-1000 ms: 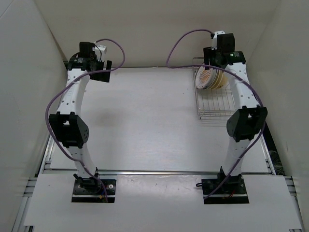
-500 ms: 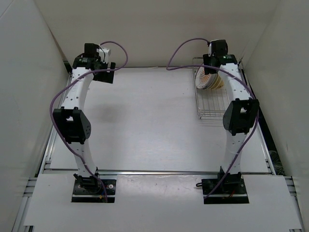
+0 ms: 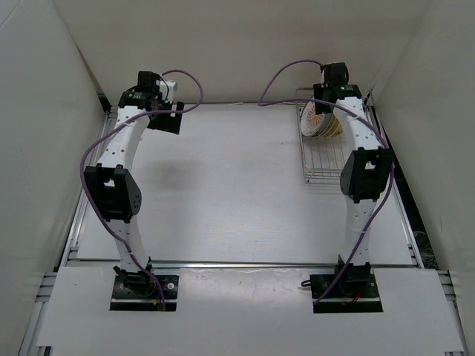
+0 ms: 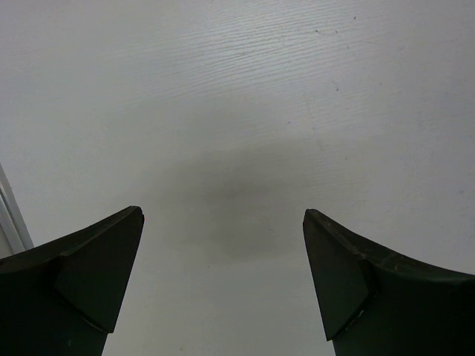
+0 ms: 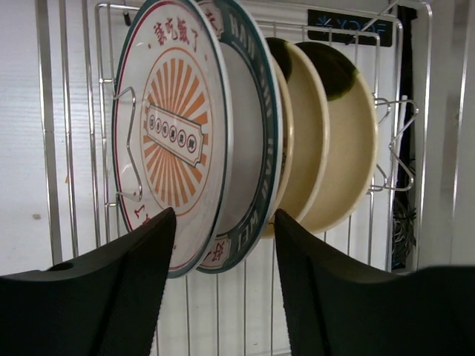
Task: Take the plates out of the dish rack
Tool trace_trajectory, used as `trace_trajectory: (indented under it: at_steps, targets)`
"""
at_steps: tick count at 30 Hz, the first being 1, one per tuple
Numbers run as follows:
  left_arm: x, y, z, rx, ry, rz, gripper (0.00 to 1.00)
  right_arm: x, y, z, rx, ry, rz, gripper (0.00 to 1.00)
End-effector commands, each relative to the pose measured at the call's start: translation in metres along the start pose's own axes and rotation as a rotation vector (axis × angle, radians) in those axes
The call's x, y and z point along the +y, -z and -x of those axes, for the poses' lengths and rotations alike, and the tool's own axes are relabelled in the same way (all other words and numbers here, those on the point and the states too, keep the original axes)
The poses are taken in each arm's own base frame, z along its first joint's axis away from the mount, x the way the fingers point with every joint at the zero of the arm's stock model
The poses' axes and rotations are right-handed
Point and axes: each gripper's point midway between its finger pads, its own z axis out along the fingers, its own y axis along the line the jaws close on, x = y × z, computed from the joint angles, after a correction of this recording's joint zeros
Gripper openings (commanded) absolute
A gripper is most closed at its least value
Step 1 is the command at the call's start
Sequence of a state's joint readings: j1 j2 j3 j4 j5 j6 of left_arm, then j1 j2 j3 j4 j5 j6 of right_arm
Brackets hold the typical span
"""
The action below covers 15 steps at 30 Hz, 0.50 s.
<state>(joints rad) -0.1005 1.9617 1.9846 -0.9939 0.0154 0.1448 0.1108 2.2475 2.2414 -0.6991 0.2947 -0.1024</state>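
Since the right arm has drawn in over the last second, your right gripper [image 5: 223, 215] now sits at the far end of the dish rack [image 3: 326, 159]. Its jaws are spread to either side of the orange plate [image 5: 174, 141] and the dark-rimmed plate [image 5: 249, 148], with the cream plates [image 5: 349, 148] next in the row. Nothing is grasped; every plate stands in the rack. Your left gripper [image 4: 223, 215] hangs released, well left of the rack.

Quick tally: five plates [image 3: 320, 122] in all, standing just ahead of the right gripper [image 5: 223, 213] jaws. That's one orange-centre plate [image 5: 174, 137] and one dark-rimmed plate [image 5: 252, 148], both lined up with the gap between the jaws. Then three cream plates [image 5: 306, 141] [image 5: 355, 148] toward the right-hand jaw and past it. One dish rack [image 3: 326, 176]. Two grippers, counting the left gripper [image 4: 221, 213].
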Motion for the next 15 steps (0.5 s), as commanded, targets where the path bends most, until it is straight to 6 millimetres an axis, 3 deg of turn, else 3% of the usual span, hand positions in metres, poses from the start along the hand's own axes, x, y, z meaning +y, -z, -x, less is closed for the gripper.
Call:
trace_trajectory:
  at_steps: [1, 4, 7, 15]
  targets:
    - [-0.001, 0.032, 0.014, -0.077, 0.005, 0.002, 1.00, -0.020, 0.013, 0.033, -0.103, -0.062, -0.090, 0.61]
    - [-0.001, 0.032, 0.014, -0.077, 0.005, 0.002, 1.00, -0.036, 0.026, 0.041, -0.132, -0.087, -0.166, 0.62]
    - [-0.001, 0.028, 0.012, -0.068, 0.005, 0.001, 1.00, -0.037, 0.038, 0.046, -0.148, -0.072, -0.174, 0.66]
    - [-0.001, 0.030, 0.015, -0.077, 0.005, 0.002, 1.00, -0.019, 0.043, 0.047, -0.152, -0.023, -0.114, 0.59]
